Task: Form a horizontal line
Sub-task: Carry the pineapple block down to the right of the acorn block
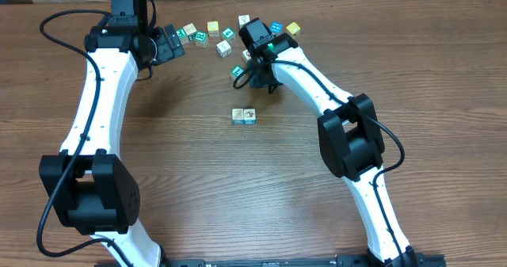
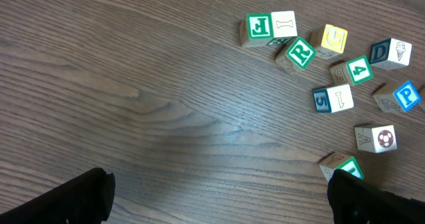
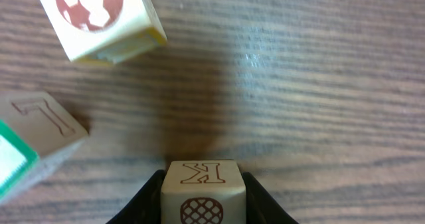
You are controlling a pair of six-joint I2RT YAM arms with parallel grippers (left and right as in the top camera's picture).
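On the left of the overhead view, the left gripper [image 1: 169, 45] is hanging near the far side of the wooden table [image 1: 182, 156], beside a scatter of loose cubes [image 1: 207, 31]. Its wrist view is showing what the overhead cannot: both fingers [image 2: 76, 197] standing wide apart, released, and a green R cube [image 2: 300, 52] readable among the scatter. At centre, the horizontal line [image 1: 244, 116] is lying as two touching cubes, well apart from the scatter. To the right, the right gripper [image 1: 255, 67] is covering its load when seen from above. Its wrist view is showing the fingers [image 3: 149, 201] grasping a K cube [image 3: 202, 184], near a football cube [image 3: 99, 18].
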